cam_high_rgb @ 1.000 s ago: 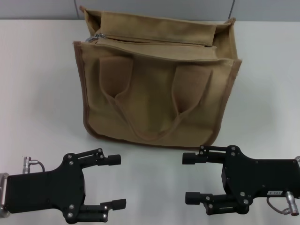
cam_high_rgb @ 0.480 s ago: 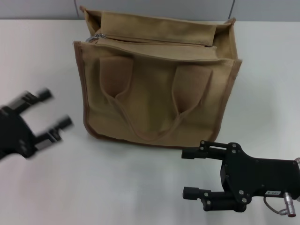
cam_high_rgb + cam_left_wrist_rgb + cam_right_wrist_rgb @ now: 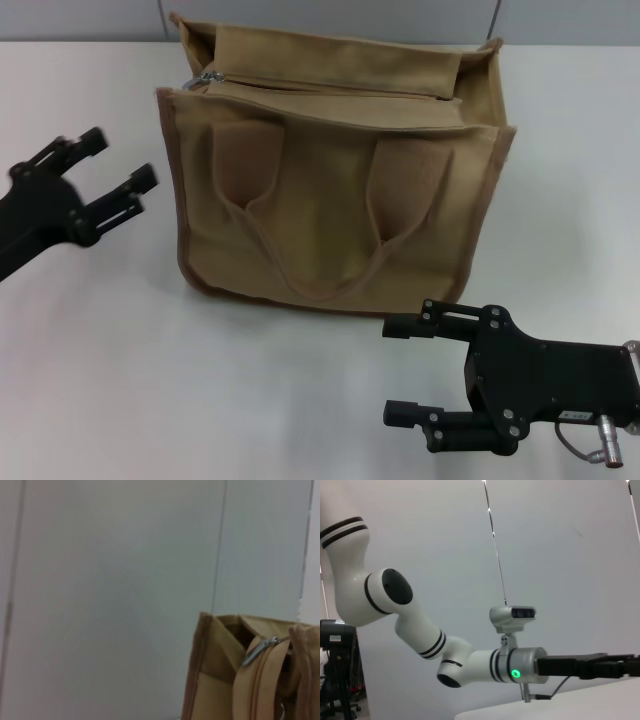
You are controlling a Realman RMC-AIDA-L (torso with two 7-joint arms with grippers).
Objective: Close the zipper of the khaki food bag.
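The khaki food bag point(image 3: 335, 190) stands upright in the middle of the white table, its two strap handles hanging down its front. The zipper point(image 3: 330, 88) runs along the top panel, with its silver pull point(image 3: 208, 77) at the bag's left end. The pull also shows in the left wrist view point(image 3: 258, 650) at the bag's corner. My left gripper point(image 3: 112, 163) is open, to the left of the bag, apart from it and level with its upper half. My right gripper point(image 3: 400, 370) is open and empty, low in front of the bag's right side.
The white table point(image 3: 300, 400) lies under the bag, with a grey panelled wall point(image 3: 400, 18) behind it. The right wrist view shows my left arm point(image 3: 445, 655) stretched across against the wall.
My left gripper has moved back from the front edge of the table to the left of the bag, toward its upper left end. My right gripper has barely moved.
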